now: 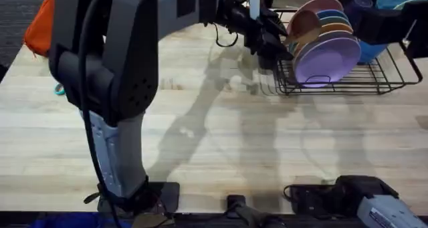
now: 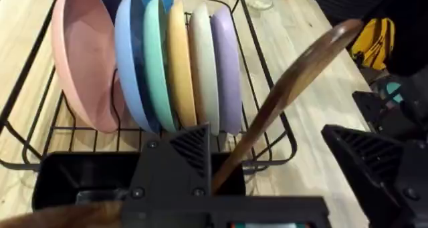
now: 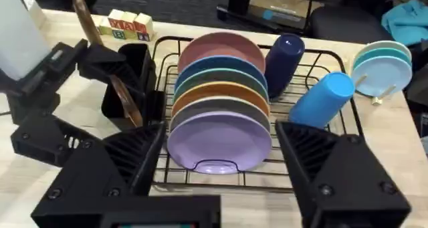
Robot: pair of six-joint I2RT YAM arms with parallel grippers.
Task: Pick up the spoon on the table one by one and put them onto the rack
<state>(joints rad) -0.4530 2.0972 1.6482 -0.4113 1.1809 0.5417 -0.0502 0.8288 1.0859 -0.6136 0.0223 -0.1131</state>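
Overhead view: left arm reaches long across the table (image 1: 200, 141) to the far right, its gripper (image 1: 267, 37) at the near-left corner of the black wire dish rack (image 1: 374, 81), where the black utensil caddy (image 1: 271, 61) hangs. Right arm is held high, its gripper at the right end of the rack.

Left wrist view: a wooden spoon (image 2: 281, 101) stands tilted, handle end down near or in the mouth of the caddy (image 2: 73, 178), broad dark end up and leaning away from the row of plates (image 2: 167, 67). Long axis runs steeply up and out from the caddy. The spoon's lower shaft passes just beside the left gripper's (image 2: 287, 181) near finger; whether the fingers pinch it or merely flank it, I cannot tell. A second brown wooden piece (image 2: 53, 214) shows at the frame's lower edge, identity unclear.

Right wrist view: right gripper (image 3: 221, 161) is spread wide, nothing between its fingers, looking at the rack (image 3: 314, 54) from the front. The same spoon (image 3: 124, 97) stands in the caddy (image 3: 134, 81), tip angled up past the left gripper's black fingers (image 3: 100, 61).

Judgement: the move hinges on the handle's line into the caddy. Left arm is the nearer by far.
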